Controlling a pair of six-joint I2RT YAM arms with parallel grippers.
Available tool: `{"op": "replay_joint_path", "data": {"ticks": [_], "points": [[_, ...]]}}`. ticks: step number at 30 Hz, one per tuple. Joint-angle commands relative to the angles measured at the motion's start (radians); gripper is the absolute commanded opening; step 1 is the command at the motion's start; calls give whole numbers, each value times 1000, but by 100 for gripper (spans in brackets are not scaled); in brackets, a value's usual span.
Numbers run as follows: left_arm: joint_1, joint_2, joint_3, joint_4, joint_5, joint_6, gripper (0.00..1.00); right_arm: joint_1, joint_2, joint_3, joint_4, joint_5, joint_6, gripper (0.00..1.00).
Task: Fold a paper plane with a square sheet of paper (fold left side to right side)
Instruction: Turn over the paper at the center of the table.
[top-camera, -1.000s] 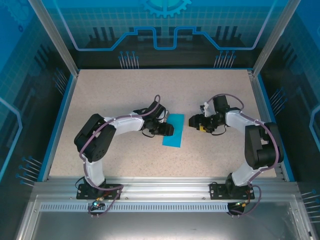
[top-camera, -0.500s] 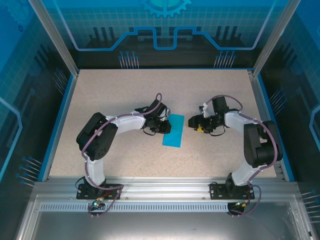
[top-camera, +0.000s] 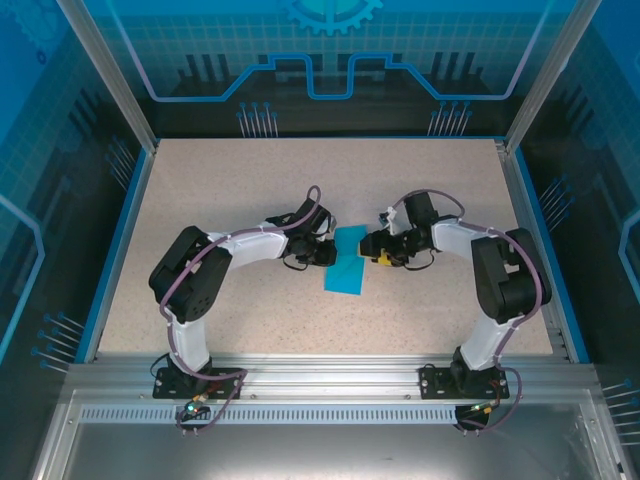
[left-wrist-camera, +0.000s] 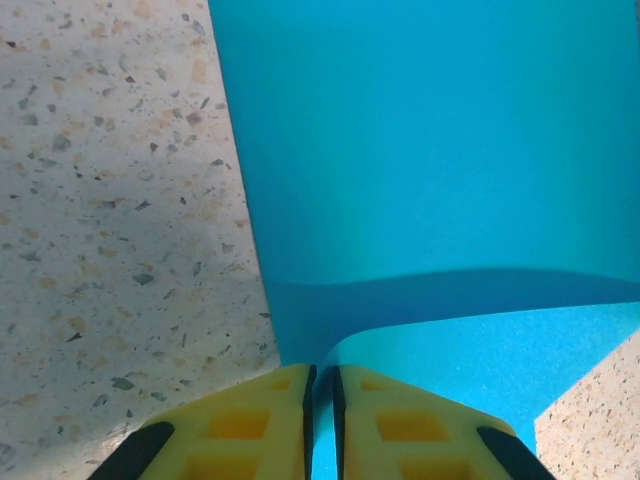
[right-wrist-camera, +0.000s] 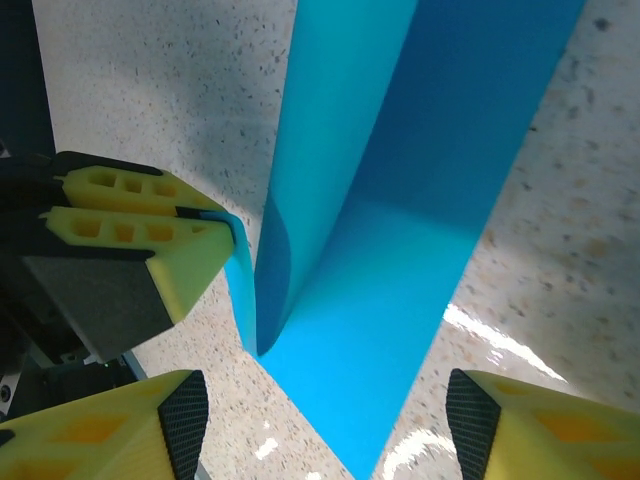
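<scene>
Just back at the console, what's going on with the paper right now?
The left tool is shut on one edge of the paper, holding that side up off the table so it curls over in a loose fold that is not yet creased. The right tool is open and straddles the paper without gripping it. The lower layer lies flat between the two arms.
</scene>
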Motion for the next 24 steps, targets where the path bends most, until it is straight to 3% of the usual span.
{"op": "replay_joint_path", "data": {"ticks": [1, 5, 10, 16, 22, 24], "points": [[7, -30, -15, -7, -14, 8, 17, 32, 28, 34, 21, -31, 28, 67], [8, -29, -16, -5, -12, 8, 17, 53, 54, 54, 34, -35, 51, 66], [7, -37, -18, -5, -19, 7, 20, 75, 100, 77, 52, -83, 90, 44], [28, -116, -43, -9, -26, -4, 50, 52, 109, 75, 70, -128, 93, 5], [89, -351, -153, 33, -30, -82, 78, -37, -19, 78, 44, -163, 7, 1], [109, -438, -187, 49, -42, -124, 93, -69, -85, 69, 66, -203, -20, 1]]}}
